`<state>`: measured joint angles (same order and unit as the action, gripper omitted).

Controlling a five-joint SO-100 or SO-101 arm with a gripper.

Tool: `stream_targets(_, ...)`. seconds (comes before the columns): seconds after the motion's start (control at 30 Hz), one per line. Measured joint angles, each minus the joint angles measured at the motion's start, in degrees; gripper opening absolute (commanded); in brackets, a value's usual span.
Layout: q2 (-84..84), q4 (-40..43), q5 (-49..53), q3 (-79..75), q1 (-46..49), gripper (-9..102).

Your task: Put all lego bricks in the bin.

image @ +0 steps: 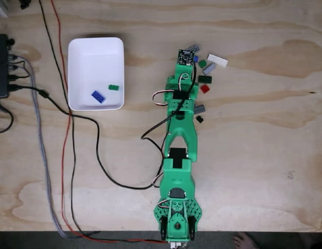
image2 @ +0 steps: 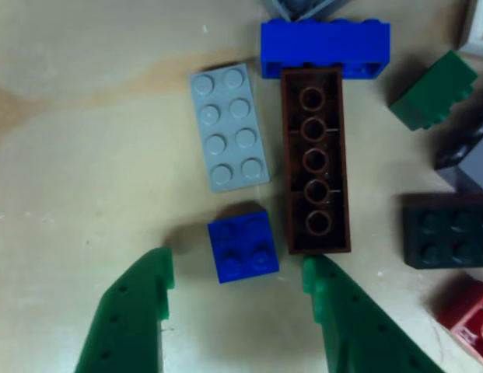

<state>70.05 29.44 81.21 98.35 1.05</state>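
Note:
In the other view my gripper [image2: 236, 266] is open, its green fingers [image2: 136, 311] low over the table. A small blue lego brick [image2: 243, 245] lies just ahead of the tips, in the gap and untouched. Beyond it are a grey plate [image2: 229, 128], an upturned brown brick [image2: 316, 159] and a long blue brick [image2: 325, 48]. A dark green brick [image2: 433, 90], a black one [image2: 447, 231] and a red one [image2: 468, 318] lie to the right. In the fixed view the white bin [image: 78, 57] holds a blue brick [image: 98, 96] and a green brick [image: 114, 87].
In the fixed view the green arm [image: 180, 135] reaches up from the table's bottom edge to a cluster of bricks, among them a white plate [image: 217, 60] and a red brick [image: 204, 88]. Cables [image: 67, 155] run left of the arm. A black box [image: 1, 67] stands at the left edge.

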Motion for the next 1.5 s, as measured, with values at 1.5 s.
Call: stream_targets(1.5, 12.48, 25.31, -34.37, -17.58, -29.0, 22)
